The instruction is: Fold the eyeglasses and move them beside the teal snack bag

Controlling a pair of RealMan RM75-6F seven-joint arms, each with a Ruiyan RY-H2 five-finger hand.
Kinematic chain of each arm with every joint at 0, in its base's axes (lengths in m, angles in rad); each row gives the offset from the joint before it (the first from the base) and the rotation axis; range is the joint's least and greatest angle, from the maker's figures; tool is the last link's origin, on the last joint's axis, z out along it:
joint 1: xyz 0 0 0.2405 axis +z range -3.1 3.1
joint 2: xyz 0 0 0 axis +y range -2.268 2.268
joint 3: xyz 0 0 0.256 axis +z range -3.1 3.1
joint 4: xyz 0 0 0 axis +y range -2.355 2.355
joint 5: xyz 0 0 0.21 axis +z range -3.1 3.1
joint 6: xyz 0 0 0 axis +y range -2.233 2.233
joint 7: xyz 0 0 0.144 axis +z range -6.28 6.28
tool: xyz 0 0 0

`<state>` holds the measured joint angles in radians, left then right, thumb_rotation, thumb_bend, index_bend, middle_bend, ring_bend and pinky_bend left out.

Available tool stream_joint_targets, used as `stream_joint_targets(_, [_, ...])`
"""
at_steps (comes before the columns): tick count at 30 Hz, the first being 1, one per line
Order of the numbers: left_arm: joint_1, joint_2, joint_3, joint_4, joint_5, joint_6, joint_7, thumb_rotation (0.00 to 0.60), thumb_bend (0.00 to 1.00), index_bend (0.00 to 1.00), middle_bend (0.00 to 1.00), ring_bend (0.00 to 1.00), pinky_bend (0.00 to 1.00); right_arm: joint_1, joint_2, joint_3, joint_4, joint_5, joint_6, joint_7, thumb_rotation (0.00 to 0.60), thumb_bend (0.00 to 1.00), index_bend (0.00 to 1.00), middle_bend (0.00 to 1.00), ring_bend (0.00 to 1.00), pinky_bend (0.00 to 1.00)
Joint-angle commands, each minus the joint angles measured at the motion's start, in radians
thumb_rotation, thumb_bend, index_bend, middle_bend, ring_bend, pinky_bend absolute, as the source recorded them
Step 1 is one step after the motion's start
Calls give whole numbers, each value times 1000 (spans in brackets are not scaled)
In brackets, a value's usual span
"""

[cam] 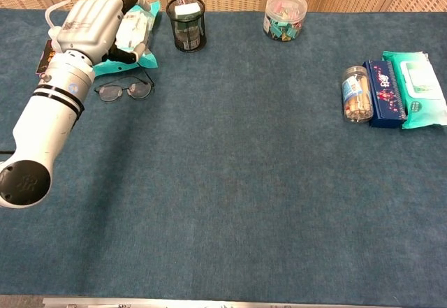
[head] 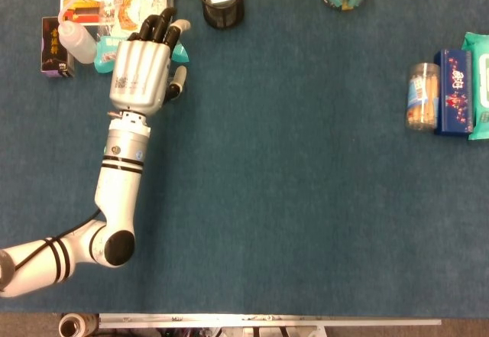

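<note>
Far left of the counter (cam: 230, 203): a dark box (head: 52, 45), a white squeeze bottle (head: 76, 41) and a printed card (head: 85, 2) sit together, touching or nearly so. Just right of them lies the teal bag (cam: 136, 35), long axis running away from the robot. The left hand (cam: 91, 27) hangs over the bag's near end, back of the hand up, fingers (head: 157, 27) extended and slightly apart, nothing in it; the chest view shows it clear of the glasses (cam: 126, 89). The glasses lie on the counter just near-side of the bag, below and slightly right of the hand in the chest view, long axis left-right, lenses facing the robot. Temples look unfolded, pointing away from the robot toward the bag. In the head view the hand and wrist cover them completely. Judgement: glasses are already beside the bag, so the task looks nearly or fully done. If a regrasp is needed, the hand must come back toward the robot and down, since the glasses lie on its wrist side. The left arm is the only one near; the right hand shows in neither view. Further right: a black mesh cup (cam: 186, 24), a clear jar (cam: 285, 15), then far right a small jar (cam: 357, 95), a blue box (cam: 384, 93) and a wipes pack (cam: 421, 88) side by side.
</note>
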<state>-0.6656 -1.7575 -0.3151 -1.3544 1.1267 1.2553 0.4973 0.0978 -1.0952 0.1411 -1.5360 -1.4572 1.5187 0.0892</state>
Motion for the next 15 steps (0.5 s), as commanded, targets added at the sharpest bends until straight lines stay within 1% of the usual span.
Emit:
stream_joint_targets(1, [-6,-7,-5,19,-21,-10,13,600,359,217,157,186,461,0,0,0,1,1,-1,0,600,174,226,337,316,540])
stream_joint_targets(7, [-4,-16,2,45,-49,-18,30,600,359,218,157,186,461,0,-2,-1,3,1,-3,2,600,174,226,337,316,540])
stream_joint_targets(15, [1,-25,4,77,-70,-22,21,600,359,217,157,186,461,0,-4,-2,3,1,-3,0,600,174,226,337,316,540])
